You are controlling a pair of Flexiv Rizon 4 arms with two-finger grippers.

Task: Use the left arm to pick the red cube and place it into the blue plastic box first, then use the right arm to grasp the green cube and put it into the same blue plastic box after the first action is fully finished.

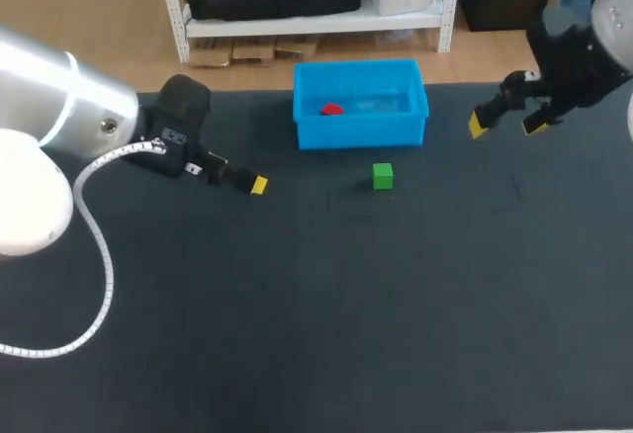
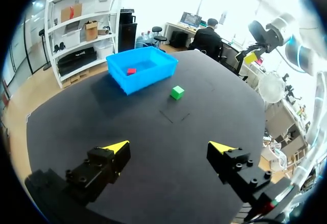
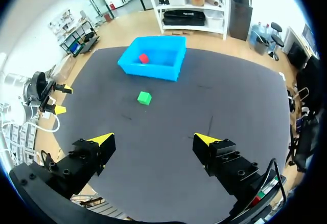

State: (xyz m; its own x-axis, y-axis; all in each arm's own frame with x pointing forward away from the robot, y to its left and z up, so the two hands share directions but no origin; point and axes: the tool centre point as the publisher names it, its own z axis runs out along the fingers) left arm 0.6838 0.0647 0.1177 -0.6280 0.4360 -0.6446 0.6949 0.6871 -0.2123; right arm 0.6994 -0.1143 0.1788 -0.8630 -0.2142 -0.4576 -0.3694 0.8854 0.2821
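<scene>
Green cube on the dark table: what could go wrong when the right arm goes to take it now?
1. The small green cube sits close in front of the blue plastic box; the right tool, open and away to the side, might bump the box's wall while coming down.
2. The small red cube already lies inside the box; a green cube dropped onto it could perhaps bounce out.
</scene>
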